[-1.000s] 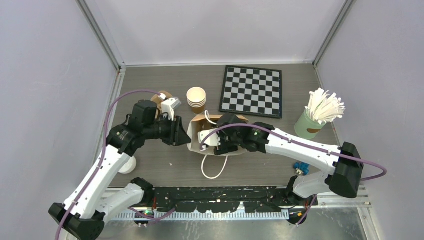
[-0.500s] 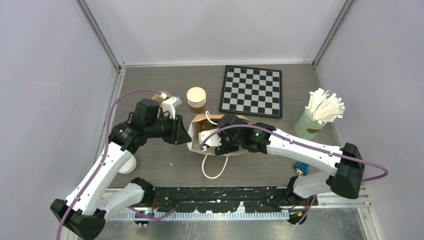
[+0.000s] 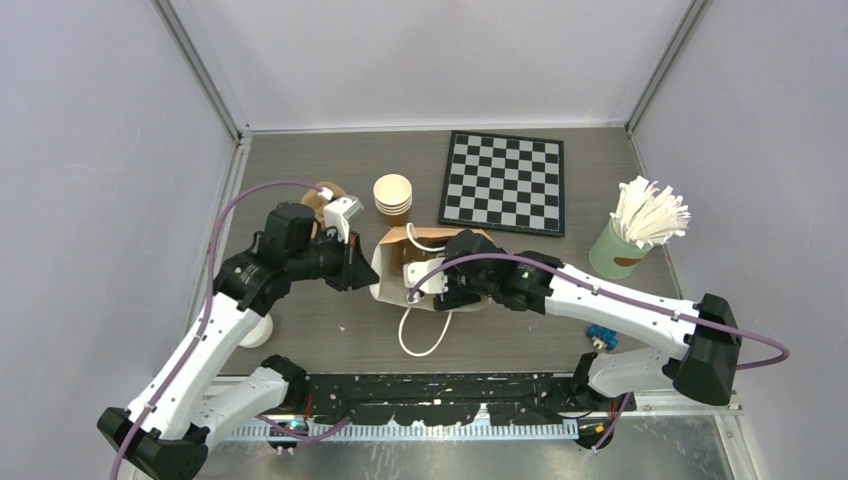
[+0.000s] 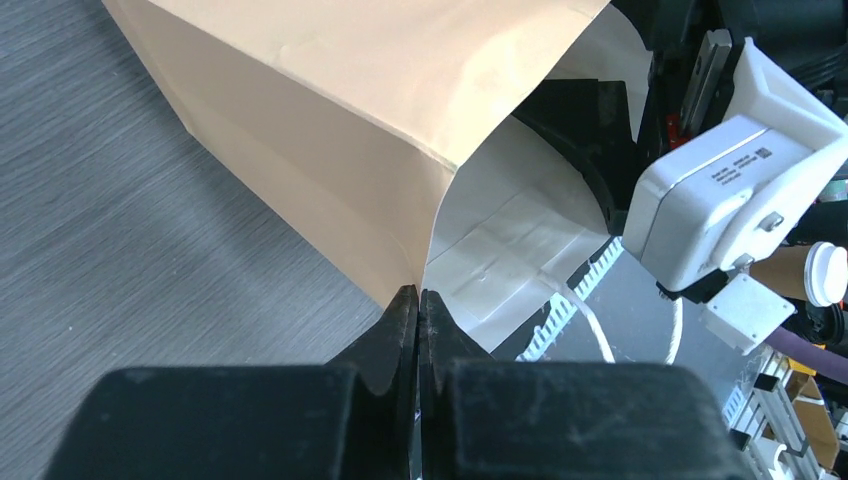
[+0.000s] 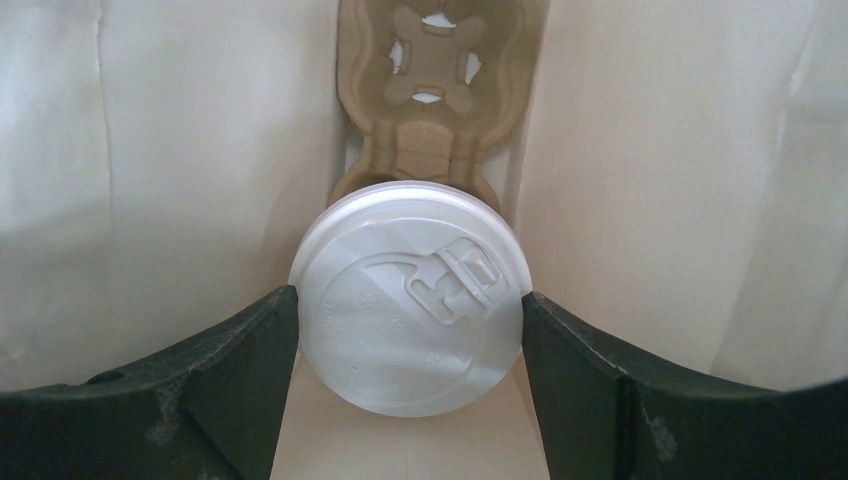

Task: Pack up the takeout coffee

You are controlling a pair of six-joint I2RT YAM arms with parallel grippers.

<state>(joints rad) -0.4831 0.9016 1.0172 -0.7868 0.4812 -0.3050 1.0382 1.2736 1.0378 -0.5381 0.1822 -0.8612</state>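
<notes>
A brown paper bag [image 3: 392, 248] stands upright mid-table, its mouth facing up. My left gripper [image 3: 362, 270] is shut on the left edge of the bag's mouth, the jaws pinching the paper [image 4: 418, 295]. My right gripper [image 5: 408, 293] reaches inside the bag [image 5: 650, 150]. Its two fingers [image 5: 240, 370] press on either side of the takeout coffee's white lid [image 5: 410, 310]. The tan cup under the lid is hidden. A cardboard cup carrier [image 5: 435, 100] lies deeper in the bag, behind the coffee. From above, the coffee is hidden by the bag and my right wrist [image 3: 440, 285].
A stack of lidless tan cups [image 3: 393, 197] stands behind the bag. A chessboard [image 3: 503, 183] lies at the back right. A green cup of white sticks [image 3: 625, 245] is at the right. A loose white lid [image 3: 255, 331] lies near left. The bag's white handle [image 3: 420, 335] loops toward the near edge.
The bag's mouth has shifted a little to the left and my left gripper has shut. My right arm has moved slightly, its gripper still inside the bag.
</notes>
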